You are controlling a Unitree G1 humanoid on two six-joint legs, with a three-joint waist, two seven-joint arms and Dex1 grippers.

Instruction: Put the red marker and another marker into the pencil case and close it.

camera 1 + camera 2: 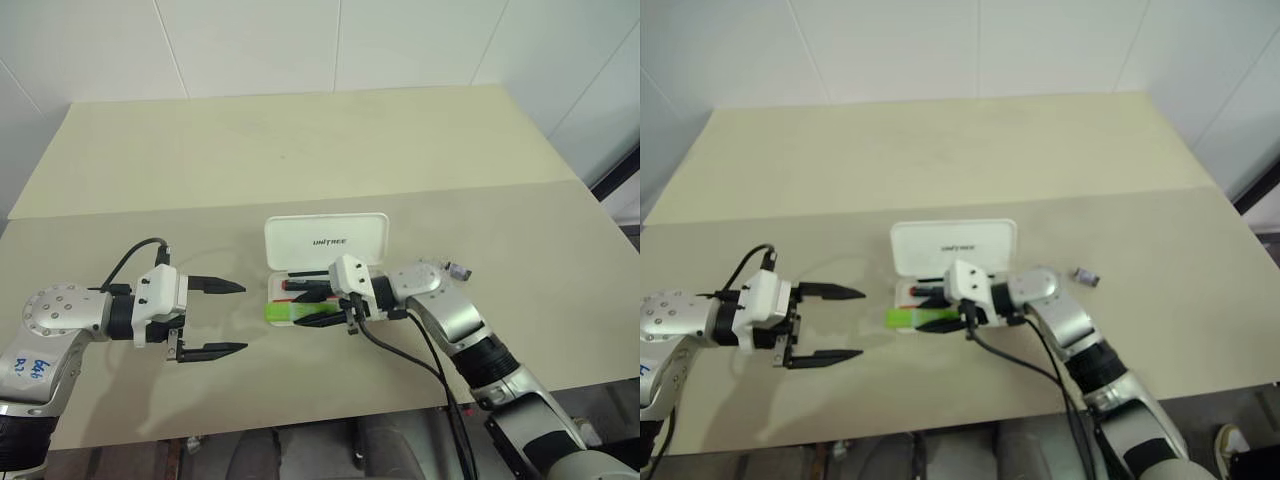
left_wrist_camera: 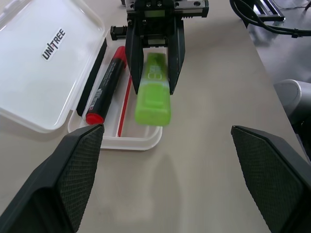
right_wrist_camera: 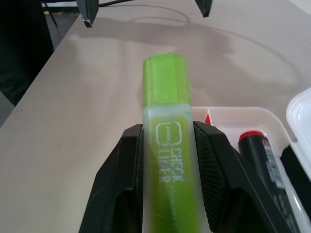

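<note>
— Two grippers sit nearest us. Our left gripper point(image 1: 228, 318) hangs above the table point(image 1: 120, 210) with its black fingers spread wide and nothing between them, pointing toward the case.

— And our right gripper point(image 1: 318, 306)?

— We have it clamped on the green marker point(image 2: 154, 90), both fingers point(image 3: 116, 179) pressed against the barrel, the lighter green end poking out past the tips over the near rim of the pencil case point(image 1: 326, 240).

— Where do we find the red marker point(image 2: 106, 84)?

— It lies inside the open tray, alongside a thin red line, just beside the green one. Behind it the white lid stands open, lettering facing us.

— Anything farther off?

— A small dark object point(image 1: 459, 270) rests on the table beyond our right wrist.
</note>
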